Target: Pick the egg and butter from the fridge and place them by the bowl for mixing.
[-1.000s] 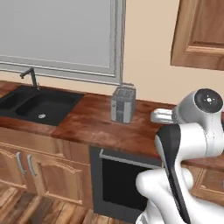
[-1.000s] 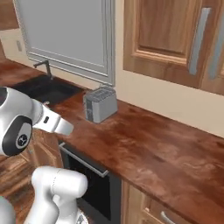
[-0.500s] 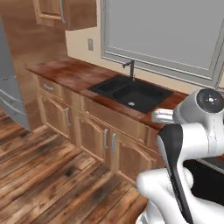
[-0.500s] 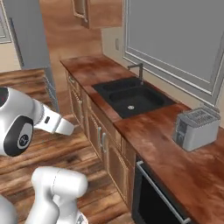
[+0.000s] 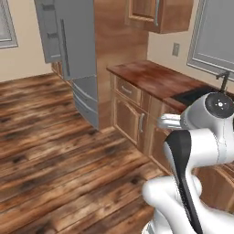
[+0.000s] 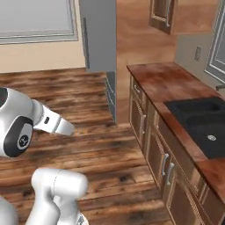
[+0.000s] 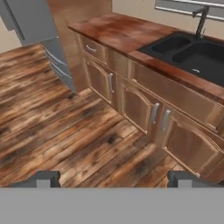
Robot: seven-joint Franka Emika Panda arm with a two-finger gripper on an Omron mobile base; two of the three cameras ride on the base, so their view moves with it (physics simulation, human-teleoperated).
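The fridge [image 5: 68, 50] stands at the far end of the counter [image 5: 155, 80], one door open, and egg and butter are presumably inside, unseen. The gripper [image 7: 113, 178] hangs over bare floor with jaws spread wide and empty, ready to grasp. Nothing fetched yet; first the fridge needs reaching.
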